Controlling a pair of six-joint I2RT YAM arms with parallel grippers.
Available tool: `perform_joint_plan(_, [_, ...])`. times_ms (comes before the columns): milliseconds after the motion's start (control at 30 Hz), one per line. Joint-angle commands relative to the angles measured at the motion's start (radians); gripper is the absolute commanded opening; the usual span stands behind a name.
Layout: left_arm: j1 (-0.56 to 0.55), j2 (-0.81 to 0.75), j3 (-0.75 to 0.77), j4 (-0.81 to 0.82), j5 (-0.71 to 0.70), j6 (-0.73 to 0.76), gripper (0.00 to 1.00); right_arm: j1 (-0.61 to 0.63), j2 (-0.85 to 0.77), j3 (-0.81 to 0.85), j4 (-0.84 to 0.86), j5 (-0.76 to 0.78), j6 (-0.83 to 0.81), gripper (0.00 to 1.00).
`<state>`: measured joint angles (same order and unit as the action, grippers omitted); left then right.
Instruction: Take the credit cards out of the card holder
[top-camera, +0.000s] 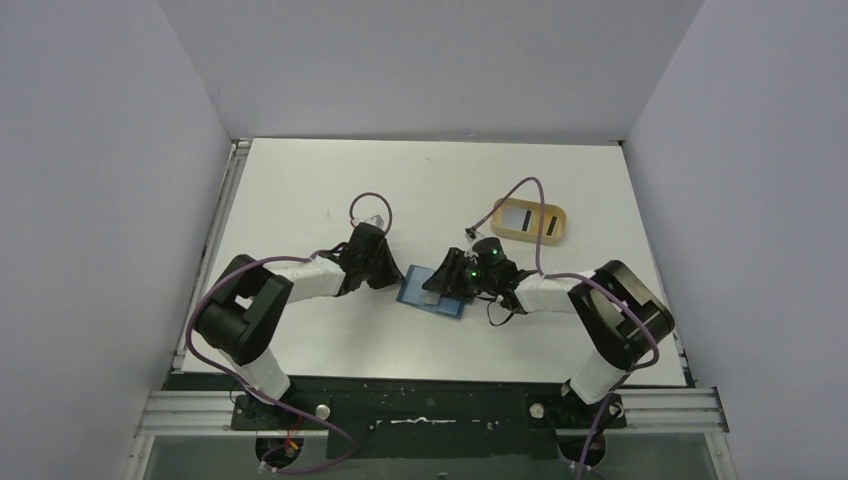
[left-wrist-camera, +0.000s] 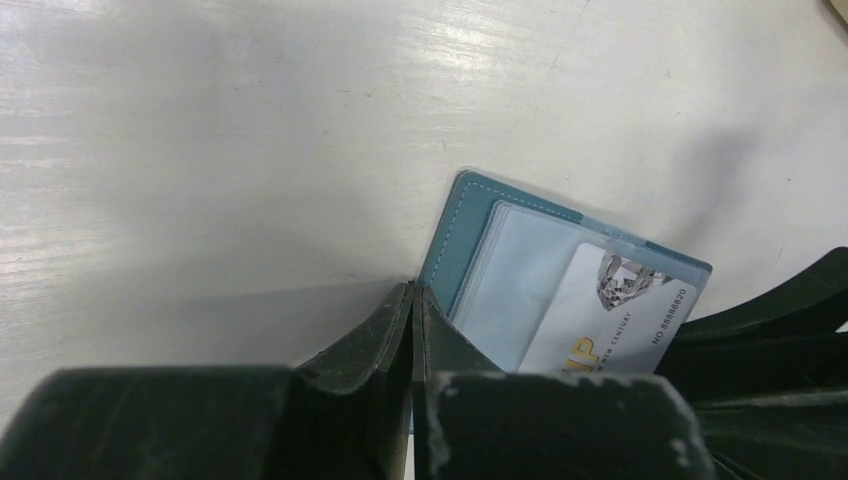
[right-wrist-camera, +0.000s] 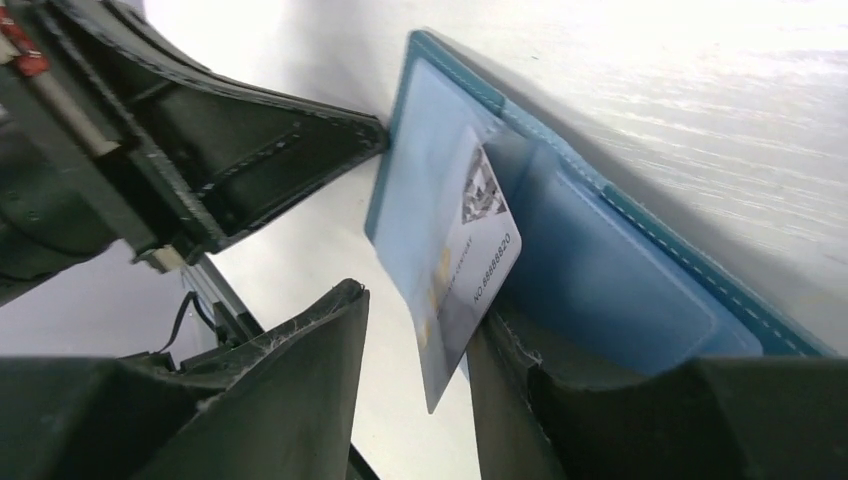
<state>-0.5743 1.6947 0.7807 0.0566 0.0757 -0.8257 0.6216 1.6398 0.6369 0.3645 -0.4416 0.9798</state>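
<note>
The teal-blue card holder (top-camera: 430, 293) lies open on the white table between my two grippers. A white credit card (right-wrist-camera: 470, 260) with a diamond logo sticks halfway out of its clear pocket (left-wrist-camera: 520, 290). My right gripper (right-wrist-camera: 425, 305) is open and straddles the card's free end: the card leans against the right finger (right-wrist-camera: 520, 370), while a gap separates it from the left finger (right-wrist-camera: 320, 350). My left gripper (left-wrist-camera: 413, 292) is shut, its tips pinching the card holder's (left-wrist-camera: 455, 240) left edge.
A tan rounded tray (top-camera: 500, 209) sits at the back right, holding a pale card with a black stripe (top-camera: 522, 218). The right arm's purple cable (top-camera: 530, 185) loops just over the tray. Grey walls enclose the table on three sides.
</note>
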Motion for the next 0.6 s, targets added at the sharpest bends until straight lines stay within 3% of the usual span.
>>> perform_joint_plan(0, [0.001, 0.03, -0.02, -0.095, -0.012, 0.033, 0.0, -0.001, 0.015, -0.016, 0.046, 0.032, -0.017, 0.41])
perform_joint_plan(233, [0.001, 0.033, -0.02, -0.098, -0.011, 0.039, 0.0, -0.012, -0.005, -0.03, -0.045, 0.067, -0.065, 0.15])
perform_joint_plan(333, [0.001, 0.033, -0.02, -0.099, -0.011, 0.04, 0.0, -0.015, -0.031, -0.027, -0.095, 0.077, -0.086, 0.1])
perform_joint_plan(567, [0.003, 0.033, -0.017, -0.104, -0.01, 0.045, 0.0, -0.049, -0.126, -0.008, -0.261, 0.053, -0.176, 0.1])
